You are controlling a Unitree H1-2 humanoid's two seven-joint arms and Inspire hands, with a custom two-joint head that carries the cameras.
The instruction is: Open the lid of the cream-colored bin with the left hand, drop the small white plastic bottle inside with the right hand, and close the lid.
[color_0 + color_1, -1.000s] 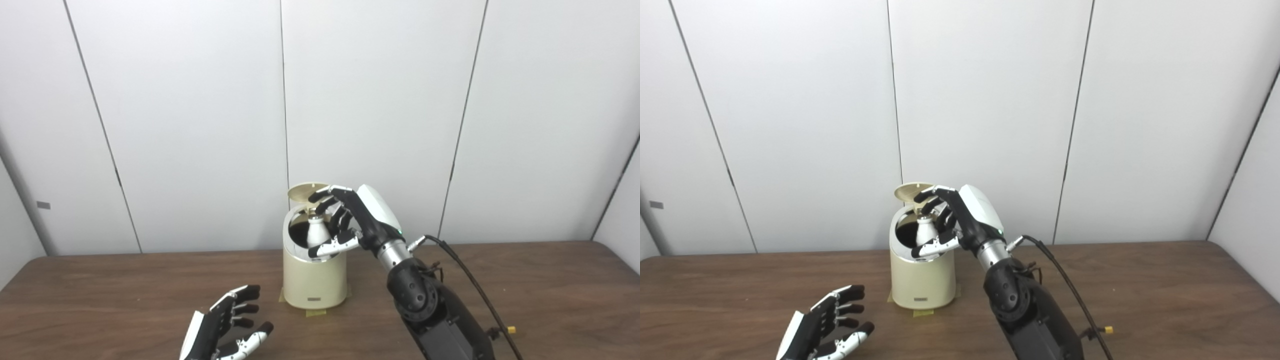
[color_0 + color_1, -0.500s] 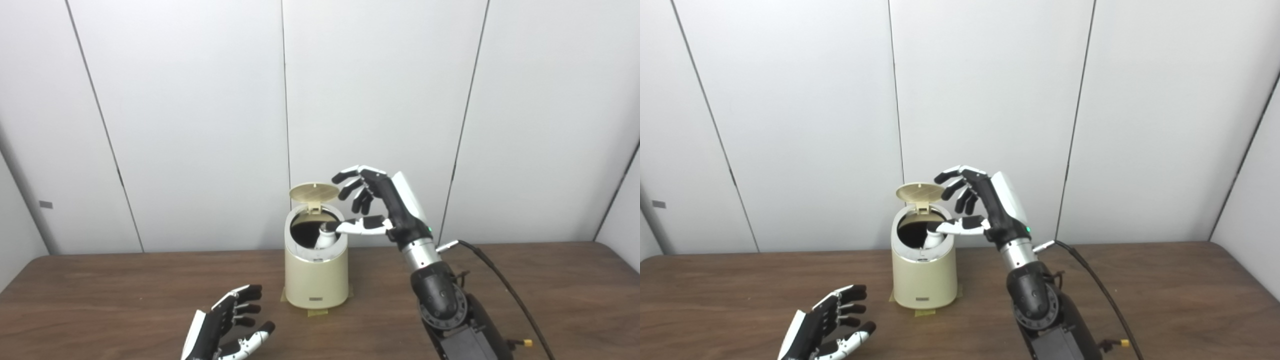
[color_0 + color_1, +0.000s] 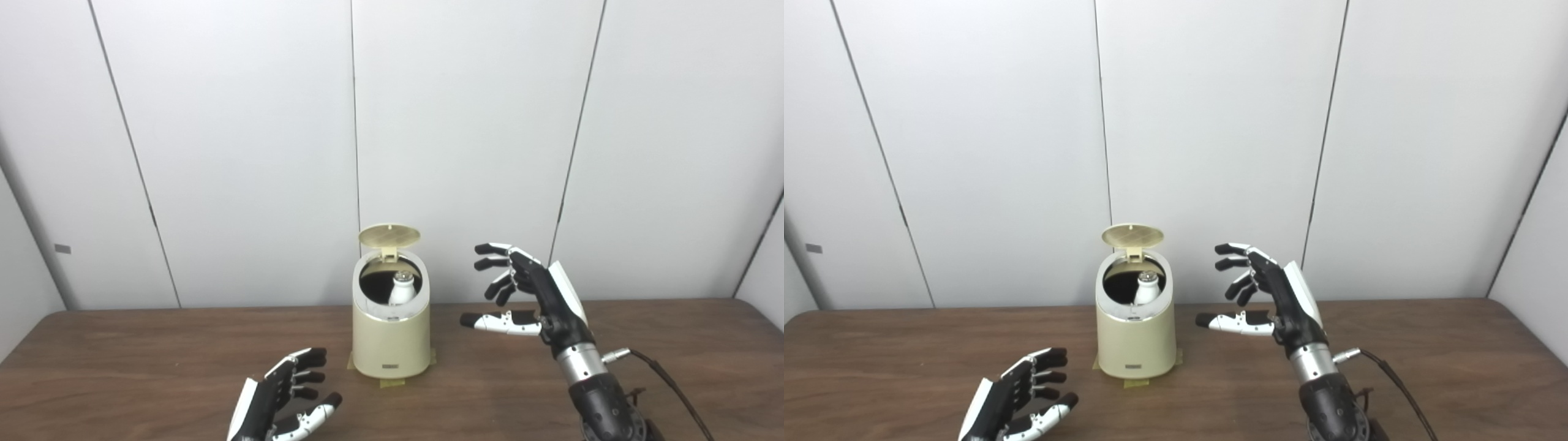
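Note:
The cream-colored bin stands mid-table with its round lid hinged up at the back. Inside the mouth the small white plastic bottle stands upright against the right wall, its cap just below the rim. My right hand hovers open to the right of the bin, a little apart from it, fingers spread and empty. My left hand rests open near the table's front edge, left of the bin, holding nothing.
The bin sits on tape patches stuck to the brown wooden table. A black cable trails from my right wrist over the table's right side. White wall panels close the back.
The right hand has pulled back to the right, away from the bin mouth, leaving the bottle inside. The bottle now stands upright in the bin. The left hand stays put; the camera shifted slightly.

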